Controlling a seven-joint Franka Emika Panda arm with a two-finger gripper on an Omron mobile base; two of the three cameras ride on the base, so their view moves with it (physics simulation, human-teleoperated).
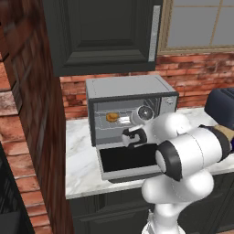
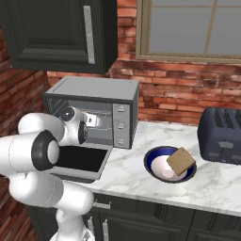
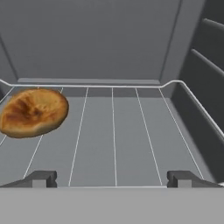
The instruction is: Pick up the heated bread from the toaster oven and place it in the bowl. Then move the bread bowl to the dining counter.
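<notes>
Inside toaster oven (image 2: 94, 110), gripper (image 3: 112, 179) spread wide, empty, bread (image 3: 34, 112) seemingly ahead-left on rack (image 3: 131, 131)

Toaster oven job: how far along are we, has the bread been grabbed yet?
Done: the toaster oven door is dropped open and the gripper is inside the cavity, fingers apart. In hand: lining up on the heated bread, which lies on the wire rack off to one side of the fingers, ungrasped. Left: grasp it, place it in the blue bowl, which already holds a toast slice, then carry the bowl to the dining counter.
</notes>
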